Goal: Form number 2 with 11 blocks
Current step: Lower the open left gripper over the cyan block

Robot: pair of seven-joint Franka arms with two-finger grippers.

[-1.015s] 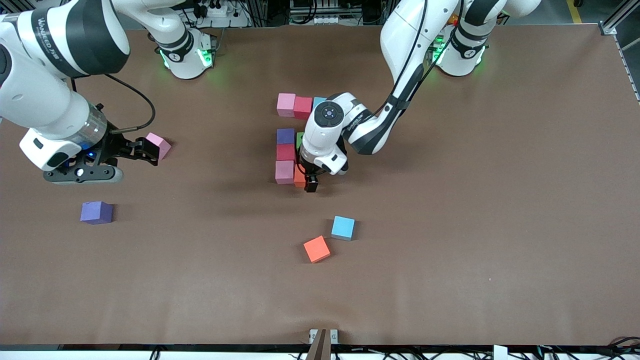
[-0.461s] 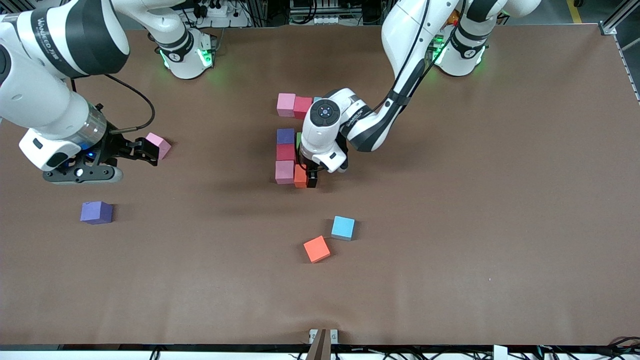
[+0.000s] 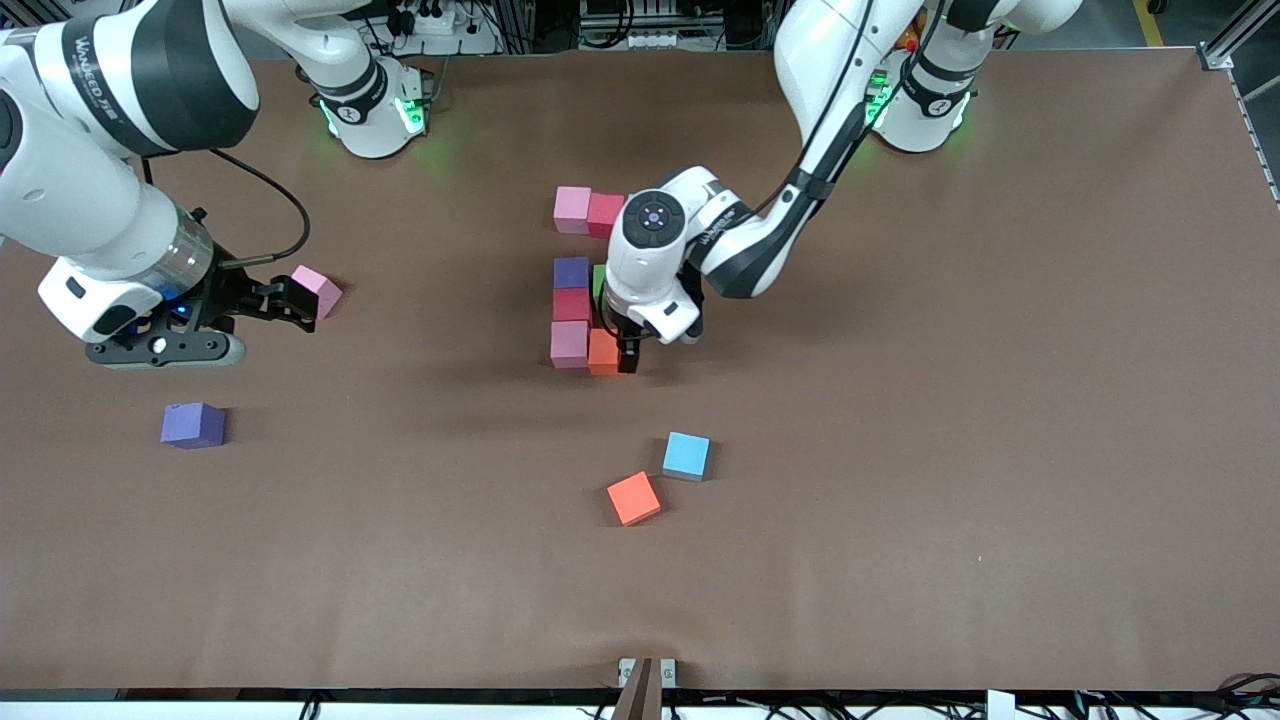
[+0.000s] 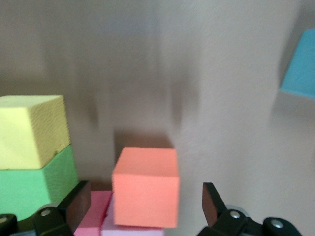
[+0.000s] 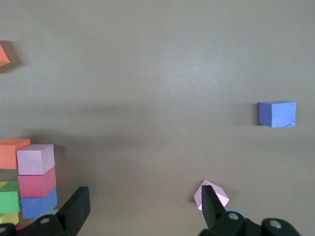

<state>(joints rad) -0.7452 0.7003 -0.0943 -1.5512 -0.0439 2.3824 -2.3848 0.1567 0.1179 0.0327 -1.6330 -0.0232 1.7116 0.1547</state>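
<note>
In the table's middle the blocks of the number 2 [image 3: 571, 304] stand together: pink [image 3: 572, 209] and red [image 3: 605, 214] side by side, then purple [image 3: 571, 272], red and pink [image 3: 569, 343] in a column, with green [image 4: 37, 184] and yellow [image 4: 32, 130] beside it. An orange block [image 3: 603, 352] sits against the nearest pink one. My left gripper [image 3: 618, 345] hangs open above that orange block [image 4: 145, 187], with a gap on each side. My right gripper [image 3: 290, 300] waits open at the right arm's end, one finger [image 5: 211, 209] high above a loose pink block [image 5: 211, 194].
Loose blocks lie on the brown table: a light blue one [image 3: 686, 456] and an orange-red one [image 3: 633, 498] nearer the camera than the figure, and a purple one [image 3: 193, 424] near the right gripper. The left arm's hand hides part of the figure.
The left gripper has drawn back slightly toward its base, so more of the orange block shows. The right arm has not moved.
</note>
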